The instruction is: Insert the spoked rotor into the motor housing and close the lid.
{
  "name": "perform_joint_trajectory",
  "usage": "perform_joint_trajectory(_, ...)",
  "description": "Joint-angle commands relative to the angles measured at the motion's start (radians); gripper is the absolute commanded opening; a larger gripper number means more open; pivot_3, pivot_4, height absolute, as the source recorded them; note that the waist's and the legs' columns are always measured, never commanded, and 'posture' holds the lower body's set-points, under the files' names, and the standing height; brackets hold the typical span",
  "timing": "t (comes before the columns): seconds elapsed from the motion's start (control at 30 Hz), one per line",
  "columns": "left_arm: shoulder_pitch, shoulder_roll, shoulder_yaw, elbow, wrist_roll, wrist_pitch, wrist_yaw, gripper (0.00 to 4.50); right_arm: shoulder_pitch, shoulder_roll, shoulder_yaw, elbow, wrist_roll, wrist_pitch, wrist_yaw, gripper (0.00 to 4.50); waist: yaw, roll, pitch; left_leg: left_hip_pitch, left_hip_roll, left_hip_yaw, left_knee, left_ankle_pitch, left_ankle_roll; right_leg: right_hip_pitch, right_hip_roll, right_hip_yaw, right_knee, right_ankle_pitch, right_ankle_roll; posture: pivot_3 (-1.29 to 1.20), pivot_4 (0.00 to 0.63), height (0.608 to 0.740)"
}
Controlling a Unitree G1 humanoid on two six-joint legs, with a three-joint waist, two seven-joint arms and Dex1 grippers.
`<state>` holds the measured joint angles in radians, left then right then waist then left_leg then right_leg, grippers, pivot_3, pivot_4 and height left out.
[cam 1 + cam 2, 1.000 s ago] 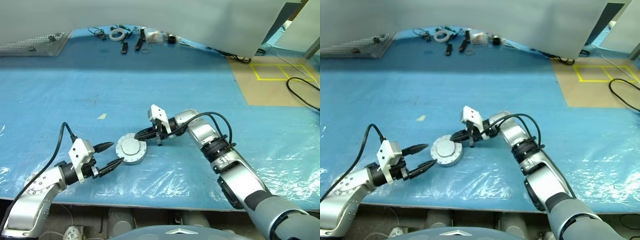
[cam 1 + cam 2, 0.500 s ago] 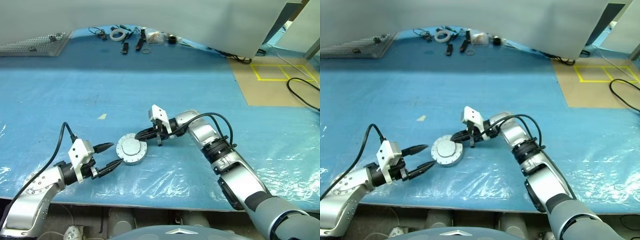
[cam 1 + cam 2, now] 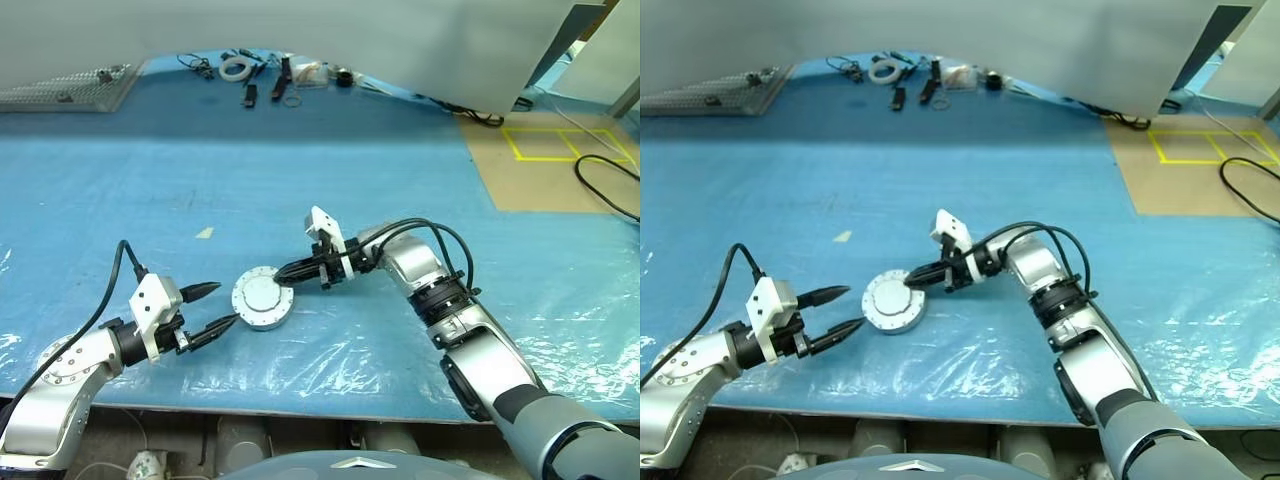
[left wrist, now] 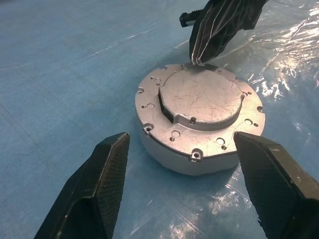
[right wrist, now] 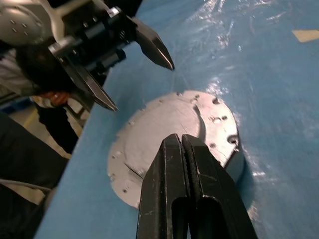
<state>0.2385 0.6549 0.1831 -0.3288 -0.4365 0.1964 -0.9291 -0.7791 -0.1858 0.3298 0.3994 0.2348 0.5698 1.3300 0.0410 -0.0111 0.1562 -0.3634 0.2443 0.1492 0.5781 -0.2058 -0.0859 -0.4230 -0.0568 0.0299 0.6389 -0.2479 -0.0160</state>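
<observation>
Right gripper (image 3: 281, 271) pinched shut, tips at the round silver-white lid's (image 3: 262, 298) far rim; left gripper (image 3: 222, 304) spread wide, empty, just beside its near rim.

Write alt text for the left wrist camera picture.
A round silver lid sits closed on its motor housing on a blue plastic-covered table, between the left gripper's two open black fingers. The right gripper's shut fingers meet the lid's far edge.

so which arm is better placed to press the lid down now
Probably the right. The right gripper is shut, its tips at the far edge of the lid, which sits closed on the motor housing on the blue mat. The left gripper is open beside it, clear of the disc.
</observation>
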Motion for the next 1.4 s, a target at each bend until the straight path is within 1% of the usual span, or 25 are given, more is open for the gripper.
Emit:
perform_joint_trajectory(0.03,-0.006,-0.001,0.005,-0.023,-0.011,-0.006,0.003,3.52,-0.037,-0.012,-0.039,-0.087,0.059,0.051,0.004,0.02,0.002,0.0,0.0,0.0,0.0,0.0,0.0,0.0,0.0,0.0,0.0,0.0,0.0,0.0,0.0,0.0,0.15,0.74)
perform_joint_trajectory(0.07,-0.006,-0.001,0.005,-0.026,-0.012,-0.003,0.003,3.52,-0.029,-0.023,-0.032,-0.108,0.051,0.033,0.002,0.02,0.003,0.0,0.0,0.0,0.0,0.0,0.0,0.0,0.0,0.0,0.0,0.0,0.0,0.0,0.0,0.0,0.15,0.74)
perform_joint_trajectory(0.17,-0.003,-0.001,0.006,-0.034,-0.015,0.002,0.004,3.52,0.008,-0.057,0.007,-0.149,0.004,-0.056,-0.013,0.58,0.007,0.0,0.0,-0.001,0.0,0.0,0.0,0.0,0.0,0.0,0.0,0.0,-0.001,0.0,0.0,0.0,0.15,0.74)
perform_joint_trajectory(0.4,0.023,-0.001,0.011,-0.056,-0.02,0.008,0.006,3.52,0.06,-0.083,0.076,-0.181,-0.048,-0.173,-0.008,2.79,0.001,0.0,0.0,-0.001,0.0,0.0,0.0,0.0,0.0,0.0,0.0,0.0,-0.001,0.0,0.0,0.0,0.15,0.74)
perform_joint_trajectory(0.5,0.033,0.001,0.015,-0.065,-0.022,0.014,0.008,3.52,0.067,-0.068,0.103,-0.186,-0.062,-0.183,-0.023,3.75,0.0,0.0,0.0,0.0,0.0,0.0,0.0,0.0,0.0,0.0,0.0,0.0,-0.001,0.0,0.0,0.0,0.15,0.74)
perform_joint_trajectory(0.87,0.065,0.007,0.039,-0.094,-0.036,0.034,0.021,3.52,0.08,-0.025,0.122,-0.159,-0.072,-0.201,-0.067,3.75,0.001,0.0,0.0,-0.001,0.0,0.0,0.0,0.0,0.0,0.0,0.0,0.0,-0.001,0.0,0.0,0.0,0.15,0.74)
perform_joint_trajectory(0.93,0.065,0.01,0.042,-0.092,-0.037,0.035,0.021,3.52,0.074,-0.017,0.116,-0.153,-0.068,-0.191,-0.075,3.75,0.001,0.0,0.0,-0.001,0.0,0.0,0.0,0.0,0.0,0.0,0.0,0.0,-0.001,0.0,0.0,0.0,0.15,0.74)
perform_joint_trajectory(1.0,0.066,0.01,0.043,-0.09,-0.037,0.034,0.021,3.52,0.059,0.003,0.092,-0.153,-0.038,-0.138,-0.087,3.75,0.001,0.0,0.0,-0.001,0.0,0.0,0.0,0.0,0.0,0.0,0.0,0.0,-0.001,0.0,0.0,0.0,0.15,0.74)
perform_joint_trajectory(1.1,0.064,0.01,0.043,-0.087,-0.036,0.035,0.023,3.52,0.058,0.011,0.094,-0.145,-0.047,-0.136,-0.095,3.75,0.0,0.0,0.0,-0.001,0.0,0.0,0.0,0.0,0.0,0.0,0.0,0.0,-0.001,0.0,0.0,0.0,0.15,0.74)
perform_joint_trajectory(1.4,0.066,0.007,0.042,-0.088,-0.035,0.036,0.027,3.52,0.104,0.002,0.16,-0.055,-0.143,-0.267,-0.126,3.75,0.001,0.0,0.0,0.0,0.0,0.0,0.0,0.0,0.0,0.0,0.0,0.0,-0.001,0.0,0.0,0.0,0.15,0.74)
